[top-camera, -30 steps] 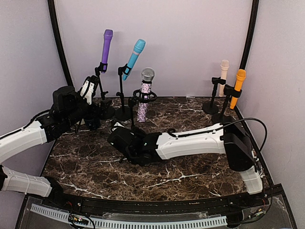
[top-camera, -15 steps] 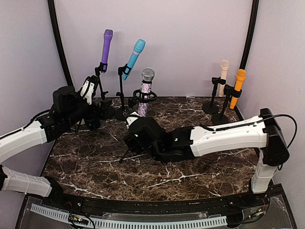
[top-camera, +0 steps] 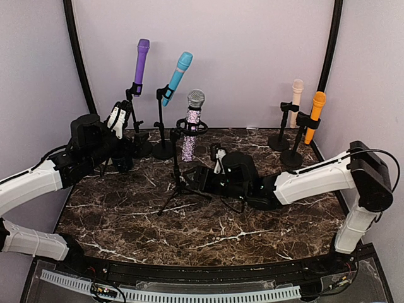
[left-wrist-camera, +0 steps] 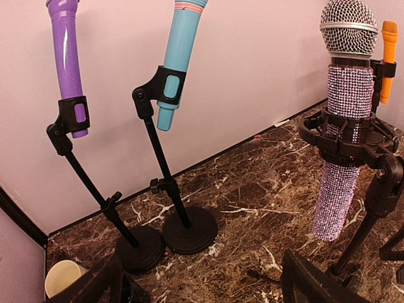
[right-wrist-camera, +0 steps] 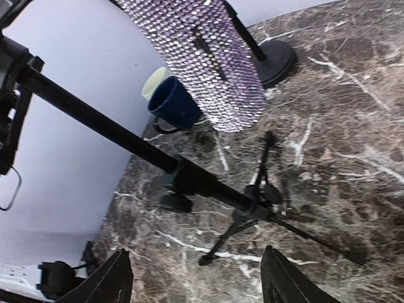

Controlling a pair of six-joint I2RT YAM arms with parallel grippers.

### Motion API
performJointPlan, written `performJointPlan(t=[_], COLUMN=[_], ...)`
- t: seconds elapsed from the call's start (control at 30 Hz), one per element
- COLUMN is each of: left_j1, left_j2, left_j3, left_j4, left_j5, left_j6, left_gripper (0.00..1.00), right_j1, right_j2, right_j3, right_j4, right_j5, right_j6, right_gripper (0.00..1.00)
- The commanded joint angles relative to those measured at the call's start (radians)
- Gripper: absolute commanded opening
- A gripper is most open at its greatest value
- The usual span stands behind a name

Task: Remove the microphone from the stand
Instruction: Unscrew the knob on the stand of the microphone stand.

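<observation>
Dark marble tabletop (top-camera: 126,221) against lilac walls. Rhinestone microphone (top-camera: 190,132) stands upright in the shock mount of its tripod stand (top-camera: 178,186), at centre. Right arm reaches low across the table, elbow raised at far right — right gripper (top-camera: 218,163) just beside the stand, jaws apart, empty. Left arm bent at the left edge — left gripper (top-camera: 117,117) wide, holding nothing.

No legible text, label, brand, number or sign showed in any view.
</observation>
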Motion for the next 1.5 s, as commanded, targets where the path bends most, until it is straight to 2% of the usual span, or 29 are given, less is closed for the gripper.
performJointPlan(t=[0.0, 0.33, 0.67, 1.17, 1.47], left_j1=[-0.005, -0.009, -0.01, -0.009, -0.01], left_j2=[-0.006, -0.02, -0.029, -0.028, -0.031], left_j3=[-0.01, -0.01, -0.01, -0.01, -0.01], left_j4=[0.012, 0.014, 0.015, 0.016, 0.017], left_j5=[-0.006, -0.009, -0.013, -0.013, -0.011], left_j6=[0.01, 0.015, 0.017, 0.019, 0.02], left_gripper=[0.89, 0.89, 0.89, 0.89, 0.89], right_j1=[-0.019, -0.043, -0.063, -0.077, -0.082], right_j2=[0.053, 0.149, 0.192, 0.238, 0.253], right_j3=[-0.006, 0.04, 0.092, 0.137, 0.145], right_j4=[0.291, 0.301, 0.285, 0.28, 0.28], right_j5=[-0.198, -0.231, -0.222, -0.223, -0.227], right_j6=[0.241, 0.353, 0.363, 0.377, 0.381], right_gripper=[0.68, 0.58, 0.51, 0.33, 0.29])
